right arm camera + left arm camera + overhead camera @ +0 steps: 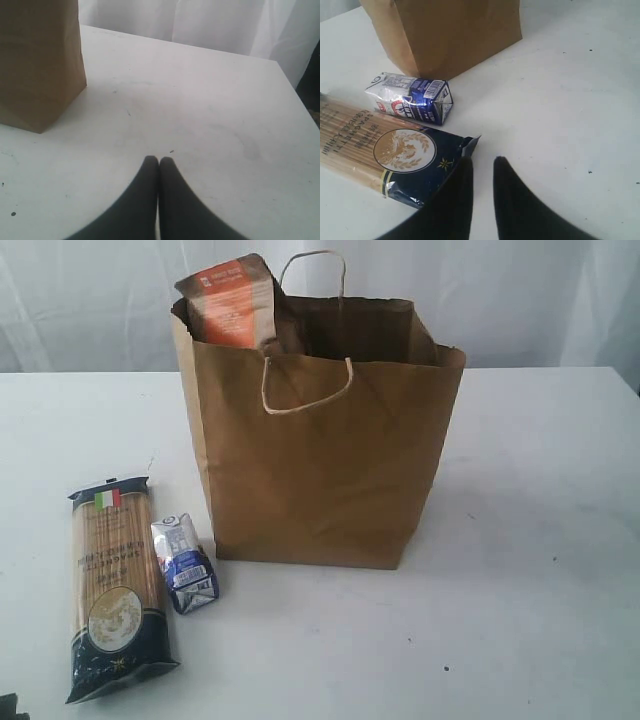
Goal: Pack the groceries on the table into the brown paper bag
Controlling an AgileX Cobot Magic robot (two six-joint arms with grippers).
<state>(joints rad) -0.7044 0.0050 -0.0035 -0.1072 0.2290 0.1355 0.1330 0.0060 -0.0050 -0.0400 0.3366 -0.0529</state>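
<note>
the brown paper bag (320, 470) stands mid-table near the far edge, the brown pouch with orange label (232, 305) poking out; probably mostly packed. the blue spaghetti packet (113, 585) and small blue-white carton (184, 563) lie unpacked toward the front left corner. left gripper (482, 167) jaws slightly apart, empty; right gripper (158, 162) jaws together. white scuffed table (540, 540), pale curtain (520, 300) behind.

One bag (320, 470), one pouch (232, 305), one spaghetti packet (115, 590), one carton (183, 562)
</note>
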